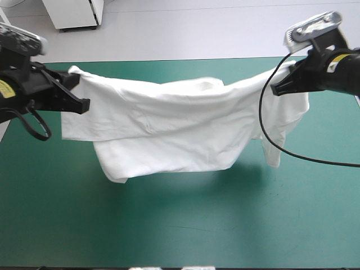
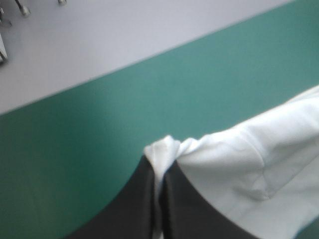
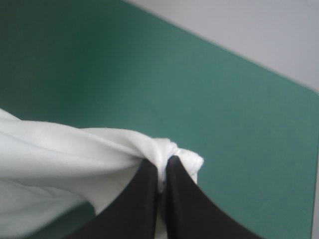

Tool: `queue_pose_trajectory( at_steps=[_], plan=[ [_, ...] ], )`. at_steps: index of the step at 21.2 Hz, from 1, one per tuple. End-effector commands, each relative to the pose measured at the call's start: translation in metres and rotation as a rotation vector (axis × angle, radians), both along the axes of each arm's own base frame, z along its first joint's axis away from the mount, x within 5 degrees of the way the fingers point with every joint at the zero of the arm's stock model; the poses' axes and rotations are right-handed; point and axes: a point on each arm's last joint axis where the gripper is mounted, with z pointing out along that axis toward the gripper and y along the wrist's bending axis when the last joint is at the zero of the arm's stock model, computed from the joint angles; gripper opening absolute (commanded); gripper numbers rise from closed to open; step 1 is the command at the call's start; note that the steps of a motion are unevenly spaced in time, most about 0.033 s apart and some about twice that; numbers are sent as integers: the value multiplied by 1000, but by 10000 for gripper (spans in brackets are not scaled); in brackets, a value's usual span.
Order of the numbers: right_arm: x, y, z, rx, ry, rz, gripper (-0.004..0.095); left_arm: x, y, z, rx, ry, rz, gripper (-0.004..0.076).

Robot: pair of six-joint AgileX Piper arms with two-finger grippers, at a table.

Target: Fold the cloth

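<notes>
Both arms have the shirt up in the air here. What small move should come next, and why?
Probably lower both arms together, holding the spread, so the hanging lower edge meets the teal-green cover first. The T-shirt hangs stretched between the left jaws and right jaws, each shut on a bunched end. It sags in the middle and looks clear of the cover, with its shadow below.

Robotics lab: teal-green covered table (image 1: 185,225); beyond its far edge, bare grey floor (image 1: 197,34) and white cabinet (image 1: 76,12).
</notes>
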Motion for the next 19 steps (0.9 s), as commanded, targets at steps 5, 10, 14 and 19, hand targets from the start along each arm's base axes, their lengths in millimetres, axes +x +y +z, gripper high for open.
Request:
queue_pose_trajectory(
  at_steps=[5,10,14,19],
  plan=[
    [-104,-20,119,181,-604,38,-13,-70,21,80,-152,-379,-8,-9],
    [-162,-31,133,227,-726,68,-13,-111,25,96,-238,-474,-95,-9],
    [-198,-33,142,275,-839,134,-13,-141,33,104,-270,-548,-125,-9],
    [-220,-35,151,298,-965,173,-13,-161,37,112,-302,-611,-149,-9]
  ],
)
